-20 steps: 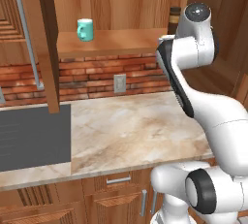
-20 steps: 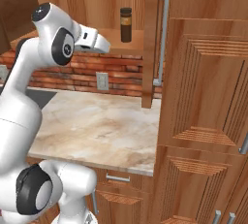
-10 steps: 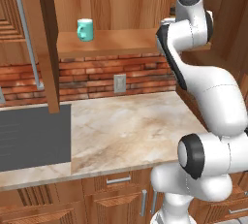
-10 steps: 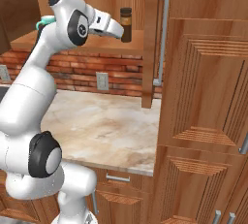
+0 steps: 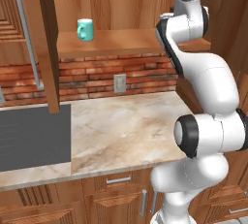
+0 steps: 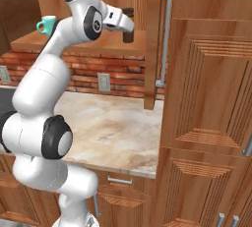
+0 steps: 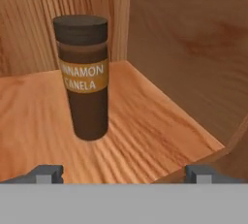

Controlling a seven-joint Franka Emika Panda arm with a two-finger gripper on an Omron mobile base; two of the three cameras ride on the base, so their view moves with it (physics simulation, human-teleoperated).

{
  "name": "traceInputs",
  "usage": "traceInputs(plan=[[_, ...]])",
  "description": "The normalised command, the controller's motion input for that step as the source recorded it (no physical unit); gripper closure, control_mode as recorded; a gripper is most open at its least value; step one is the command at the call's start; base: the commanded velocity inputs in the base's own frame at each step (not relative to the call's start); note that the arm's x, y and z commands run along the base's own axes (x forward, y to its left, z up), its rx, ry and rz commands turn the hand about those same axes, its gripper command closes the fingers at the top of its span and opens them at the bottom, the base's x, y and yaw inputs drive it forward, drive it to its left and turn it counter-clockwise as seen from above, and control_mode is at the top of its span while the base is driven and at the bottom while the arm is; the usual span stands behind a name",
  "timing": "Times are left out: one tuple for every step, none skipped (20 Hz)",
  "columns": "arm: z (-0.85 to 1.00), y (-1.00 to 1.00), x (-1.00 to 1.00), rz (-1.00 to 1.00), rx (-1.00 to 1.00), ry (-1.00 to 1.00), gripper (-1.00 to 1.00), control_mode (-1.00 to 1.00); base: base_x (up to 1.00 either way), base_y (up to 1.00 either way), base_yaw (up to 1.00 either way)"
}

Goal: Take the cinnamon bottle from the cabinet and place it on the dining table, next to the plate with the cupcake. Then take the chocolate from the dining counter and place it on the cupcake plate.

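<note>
The cinnamon bottle (image 7: 85, 77) is a dark brown jar with a dark cap and an orange label. It stands upright on the wooden cabinet shelf (image 7: 145, 136), close to the shelf's back right corner. My gripper (image 7: 123, 173) is open, its two fingertips (image 7: 46, 173) spread wide just short of the bottle, with nothing between them. In the right base view the gripper (image 6: 130, 22) reaches into the cabinet and covers the middle of the bottle (image 6: 129, 36). The plate, cupcake and chocolate are out of view.
A teal mug (image 5: 85, 29) stands on the same shelf, far to the left. Open cabinet doors (image 6: 153, 39) hang on either side of the shelf opening. Below lie a marble counter (image 5: 126, 121), a dark cooktop (image 5: 29, 136) and a brick backsplash (image 5: 97, 75).
The arm has swung up and forward into the cabinet, bringing the open gripper right up to the cinnamon bottle. The bottle and the mug have not moved.
</note>
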Motion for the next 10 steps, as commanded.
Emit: traceInputs(plan=[[0.00,0.00,0.43,0.14,0.00,-0.08,-1.00,-1.00,0.00,0.00,0.00],[0.00,0.00,0.37,0.14,0.00,-0.08,-1.00,-1.00,0.00,0.00,0.00],[0.00,0.00,0.34,0.15,0.00,-0.07,-1.00,-1.00,0.00,0.00,0.00],[0.00,0.00,0.35,0.13,0.00,-0.06,-1.00,-1.00,0.00,0.00,0.00],[0.00,0.00,0.25,0.09,0.00,-0.07,-1.00,-1.00,0.00,0.00,0.00],[0.00,-0.04,0.30,0.08,0.00,-0.03,-1.00,-1.00,0.00,0.00,0.00],[-0.04,0.00,0.40,0.08,0.00,0.00,-1.00,-1.00,0.00,0.00,0.00],[-0.08,0.00,0.44,0.08,0.00,0.00,-1.00,-1.00,0.00,0.00,0.00],[0.00,-0.05,0.31,0.09,0.00,0.00,-1.00,-1.00,0.00,0.00,0.00],[0.00,-0.01,0.30,0.08,0.00,0.00,-1.00,-1.00,0.00,0.00,0.00]])
